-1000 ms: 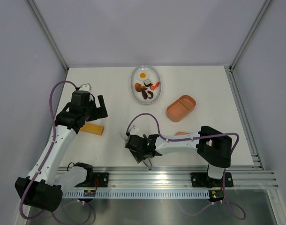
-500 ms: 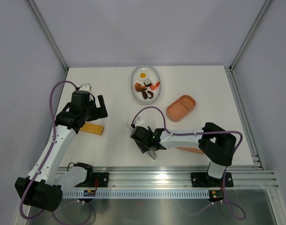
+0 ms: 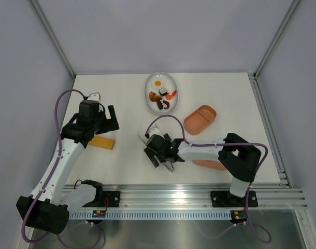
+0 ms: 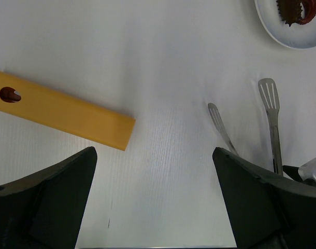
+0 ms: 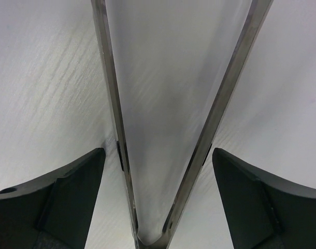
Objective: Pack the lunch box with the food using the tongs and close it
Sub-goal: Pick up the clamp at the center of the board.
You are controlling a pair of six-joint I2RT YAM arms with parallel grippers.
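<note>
The thin silver tongs (image 5: 220, 114) lie flat on the table, their V hinge toward the right wrist camera. My right gripper (image 5: 158, 202) straddles them open, with a gap between each finger and each arm. From above, that gripper (image 3: 159, 154) is low at table centre with a silver end of the tongs (image 3: 170, 167) showing beside it. The tongs' tips (image 4: 272, 119) also show in the left wrist view. The pink lunch box (image 3: 200, 119) stands open and empty at the right. Its lid (image 3: 211, 165) lies partly under the right arm. The food (image 3: 162, 98) is on the white dish (image 3: 148, 89). My left gripper (image 3: 112, 120) hangs open and empty.
A yellow-orange block (image 3: 102, 141) with a hole lies beside the left gripper, also seen in the left wrist view as the block (image 4: 65, 111). Grey walls enclose the table on three sides. An aluminium rail (image 3: 189, 193) runs along the near edge.
The right gripper moved away from the near edge toward table centre and its jaws spread wide, letting go of the tongs. The left arm has not moved.
</note>
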